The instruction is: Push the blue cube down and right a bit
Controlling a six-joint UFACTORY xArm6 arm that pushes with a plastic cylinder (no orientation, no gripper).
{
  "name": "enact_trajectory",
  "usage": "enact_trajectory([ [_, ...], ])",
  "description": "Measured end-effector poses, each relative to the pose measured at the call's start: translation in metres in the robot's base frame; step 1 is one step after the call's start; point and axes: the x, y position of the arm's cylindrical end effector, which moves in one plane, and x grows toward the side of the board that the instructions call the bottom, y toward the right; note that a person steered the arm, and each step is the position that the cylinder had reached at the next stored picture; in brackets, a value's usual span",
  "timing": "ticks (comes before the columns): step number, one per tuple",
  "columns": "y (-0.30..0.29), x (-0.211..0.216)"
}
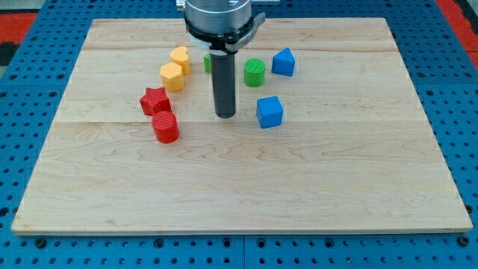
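The blue cube [269, 111] sits on the wooden board [239, 179], right of centre in the upper half. My tip [225, 115] rests on the board just to the view's left of the cube, with a small gap between them. The dark rod rises from the tip toward the view's top. A second blue block [283, 62], wedge-like, lies above and right of the cube.
A green cylinder [255, 72] stands above the cube. A green block [208, 63] is partly hidden behind the rod. Two yellow blocks [172, 76] [180, 57], a red star [155, 101] and a red cylinder [165, 127] lie to the left.
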Motion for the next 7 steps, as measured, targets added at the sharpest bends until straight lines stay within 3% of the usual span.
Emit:
enact_trajectory([
  [5, 0.097, 0.021],
  [6, 0.100, 0.021],
  [7, 0.057, 0.019],
])
